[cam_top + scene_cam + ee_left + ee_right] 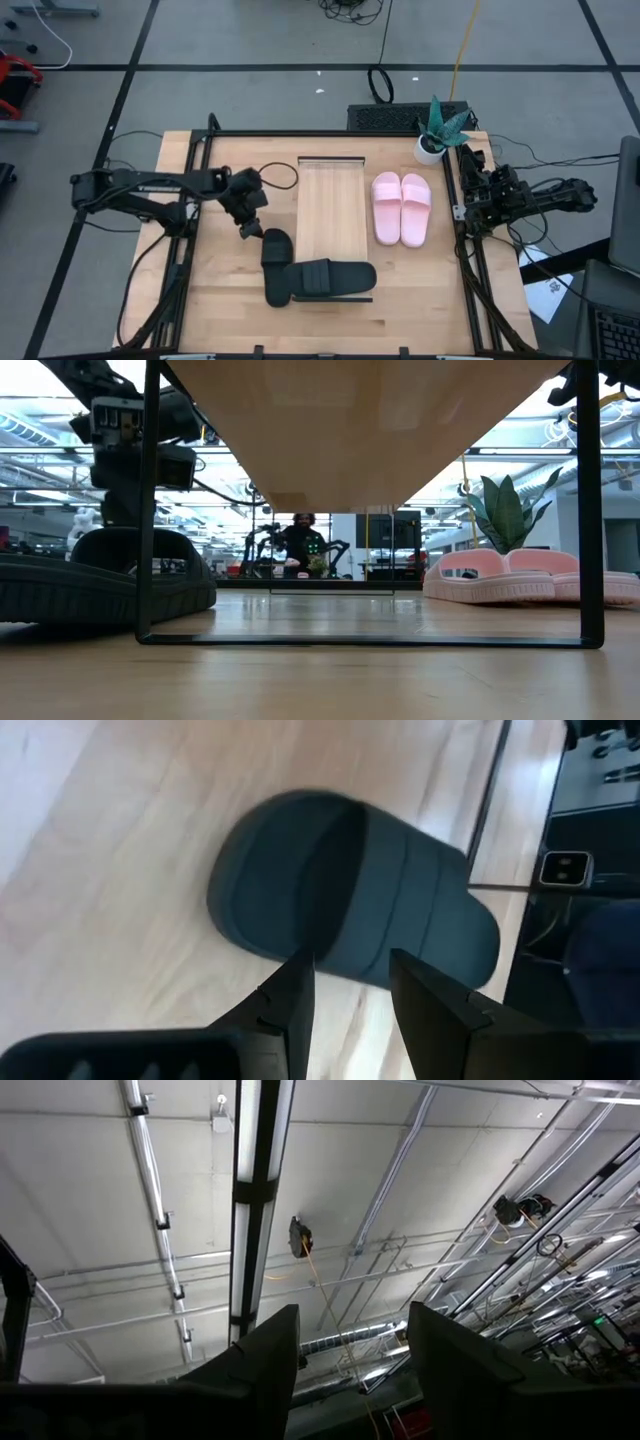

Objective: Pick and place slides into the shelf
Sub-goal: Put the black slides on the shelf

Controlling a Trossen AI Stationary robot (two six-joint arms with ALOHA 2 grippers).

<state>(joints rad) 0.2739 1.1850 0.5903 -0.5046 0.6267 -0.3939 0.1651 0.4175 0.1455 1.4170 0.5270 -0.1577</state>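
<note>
A black slide [350, 905] lies sole down on the table, left of the shelf [332, 205]. My left gripper [350, 982] is open, slanting down just short of that slide [277, 247], with nothing between its fingers. The other black slide [322, 280] lies crosswise at the shelf's near end. The pink slides [401, 207] lie side by side on the table, right of the shelf. My right gripper [350, 1330] is open at the table's right edge and points up at the ceiling.
A potted plant [440, 130] stands at the far right corner. The shelf's thin dark frame [150, 510] rises in front of a black slide [100, 580] in the low view. Bare tabletop [240, 310] lies near the front left.
</note>
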